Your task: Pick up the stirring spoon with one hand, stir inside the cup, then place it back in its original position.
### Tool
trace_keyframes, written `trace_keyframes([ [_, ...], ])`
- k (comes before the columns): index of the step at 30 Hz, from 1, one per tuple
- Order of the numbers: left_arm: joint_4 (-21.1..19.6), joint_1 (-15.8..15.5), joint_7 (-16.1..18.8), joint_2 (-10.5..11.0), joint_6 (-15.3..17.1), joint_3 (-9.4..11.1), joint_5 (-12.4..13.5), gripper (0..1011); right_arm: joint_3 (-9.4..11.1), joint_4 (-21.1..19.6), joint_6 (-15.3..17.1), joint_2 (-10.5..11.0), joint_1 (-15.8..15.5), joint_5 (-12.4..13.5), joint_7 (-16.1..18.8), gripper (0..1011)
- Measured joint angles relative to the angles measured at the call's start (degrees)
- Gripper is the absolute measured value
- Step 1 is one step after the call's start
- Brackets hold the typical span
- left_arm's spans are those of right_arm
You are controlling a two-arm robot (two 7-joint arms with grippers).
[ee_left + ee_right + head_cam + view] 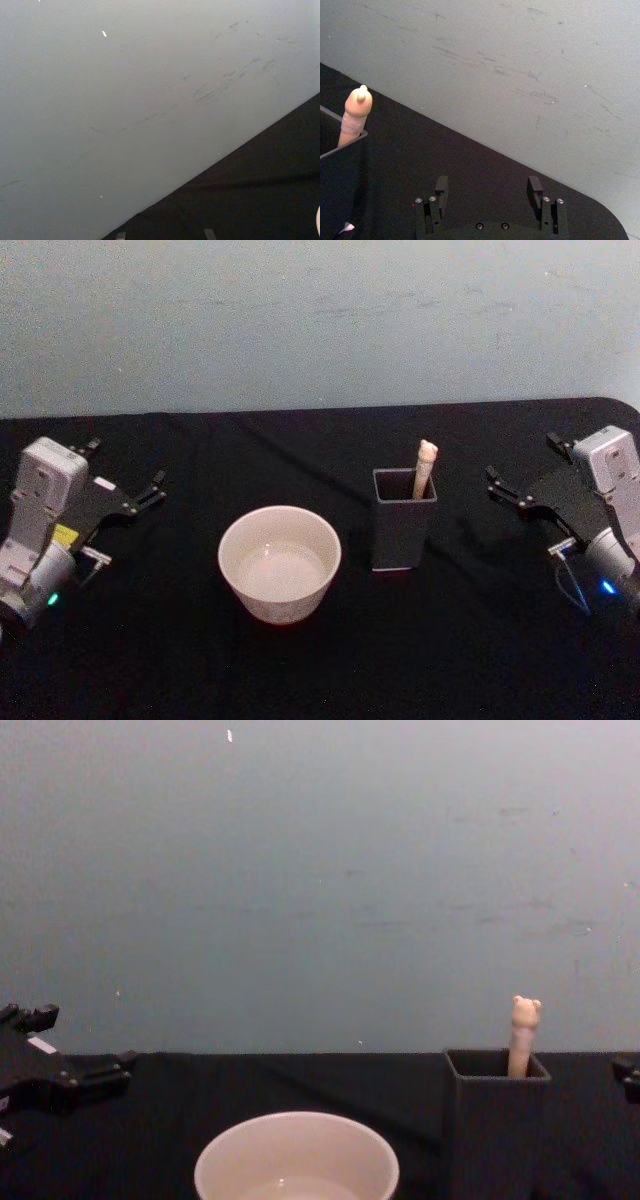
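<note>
The stirring spoon (425,468) stands upright in a dark grey square holder box (403,525) right of centre. Its cream handle with the bear head (524,1032) sticks out above the box rim, and its bowl is hidden inside. The wide cream-white cup (283,608) sits left of the box, and its inside looks wet or holds clear liquid. My right gripper (525,462) hovers open to the right of the box, apart from it. In the right wrist view the gripper (488,187) has nothing between its fingers, with the spoon (356,115) off to one side. My left gripper (128,465) hovers open at the far left.
A black cloth (180,670) covers the table, and a pale grey-blue wall (320,320) stands behind its far edge. The cloth's rounded back-right corner (615,227) lies beyond my right gripper. Bare cloth separates the cup and my left arm.
</note>
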Motion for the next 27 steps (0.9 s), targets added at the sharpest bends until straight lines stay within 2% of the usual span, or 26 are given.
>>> trace_keyframes([
  [27,0.0,0.0,0.0,0.0,0.0,0.0,0.0,1001,0.0,0.0,0.0,0.0,0.0,0.0,0.0,1003],
])
